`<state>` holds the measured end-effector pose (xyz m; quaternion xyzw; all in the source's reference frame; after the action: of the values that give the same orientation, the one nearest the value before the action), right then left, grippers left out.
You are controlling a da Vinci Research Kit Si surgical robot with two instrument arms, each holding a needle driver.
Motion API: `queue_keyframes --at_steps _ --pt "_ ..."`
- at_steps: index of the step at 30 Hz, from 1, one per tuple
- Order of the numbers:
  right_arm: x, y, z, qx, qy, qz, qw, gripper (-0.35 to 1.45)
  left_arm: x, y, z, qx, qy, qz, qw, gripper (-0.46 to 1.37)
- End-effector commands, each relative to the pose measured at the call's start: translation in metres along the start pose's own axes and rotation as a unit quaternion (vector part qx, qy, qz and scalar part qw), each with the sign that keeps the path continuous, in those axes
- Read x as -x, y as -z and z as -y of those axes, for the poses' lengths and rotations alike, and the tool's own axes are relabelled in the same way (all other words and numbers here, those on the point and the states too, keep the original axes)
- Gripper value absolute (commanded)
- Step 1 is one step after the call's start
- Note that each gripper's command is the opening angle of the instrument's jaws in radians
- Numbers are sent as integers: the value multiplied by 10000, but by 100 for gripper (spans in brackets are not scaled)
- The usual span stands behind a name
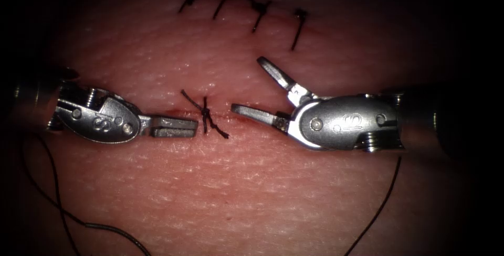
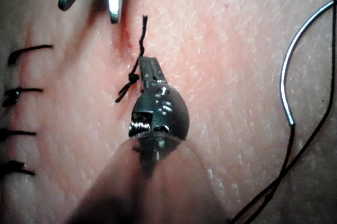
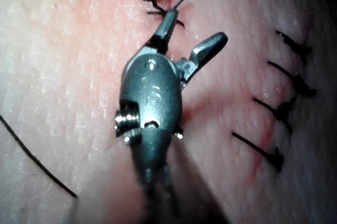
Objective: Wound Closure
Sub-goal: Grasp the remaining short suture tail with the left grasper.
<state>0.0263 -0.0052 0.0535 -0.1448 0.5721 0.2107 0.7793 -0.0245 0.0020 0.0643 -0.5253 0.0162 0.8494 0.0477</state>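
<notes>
A: L tool [image 1: 181,126]?
B: Fingers pressed together, nothing held, just left of new knot [image 1: 207,113] on the cut [image 1: 173,112].
A: R tool [image 1: 254,87]?
B: Fingers spread wide, empty, right of knot.
A: Needle [image 2: 295,55]?
B: Lies free on tissue [image 1: 252,182], out of it, thread [image 2: 287,155] trailing from its end. Four older stitches [image 1: 257,12] near tissue's far edge.

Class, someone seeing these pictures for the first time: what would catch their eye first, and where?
The right arm's steel claw, open wide beside a fresh black thread knot on the pink pork tissue. The left arm's steel claw sits shut, empty, left of the knot. The curved silver needle lies free on the tissue.
</notes>
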Motion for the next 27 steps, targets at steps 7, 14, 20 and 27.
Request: queue_keyframes --at_steps 7,14,20,27 --pt "4 7 -9 -5 6 25 10000 66 -20 6 -2 -220 198 99 9995 33" --pt "11 19 -22 25 12 79 10000 66 -38 8 -7 -423 292 204 9985 54" --pt "14 26 -30 118 26 151 9998 66 -42 -4 -8 -530 304 266 9978 17" --pt "14 26 -30 128 27 158 9998 66 -45 -23 -6 -626 240 336 9972 -16"
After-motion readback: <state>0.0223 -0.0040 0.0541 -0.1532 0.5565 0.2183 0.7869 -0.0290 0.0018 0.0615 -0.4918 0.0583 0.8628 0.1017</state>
